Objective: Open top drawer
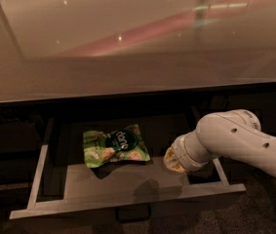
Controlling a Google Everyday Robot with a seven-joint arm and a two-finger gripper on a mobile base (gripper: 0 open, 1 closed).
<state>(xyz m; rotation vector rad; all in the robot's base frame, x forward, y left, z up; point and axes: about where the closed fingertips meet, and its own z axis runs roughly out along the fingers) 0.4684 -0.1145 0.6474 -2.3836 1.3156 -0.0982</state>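
The top drawer (128, 202) stands pulled out under the counter, its pale grey rim and floor showing. Its small dark loop handle (133, 213) hangs at the middle of the front edge. A green snack bag (114, 147) lies flat on the drawer floor towards the back. My white arm (240, 143) reaches in from the right. My gripper (173, 160) is at its end, over the drawer's right side, just right of the bag and apart from the handle. It holds nothing that I can see.
A glossy beige countertop (128, 57) overhangs the drawer's back. Dark cabinet fronts (10, 150) flank the drawer on the left and right. The drawer's right side rail (220, 172) runs right under my wrist.
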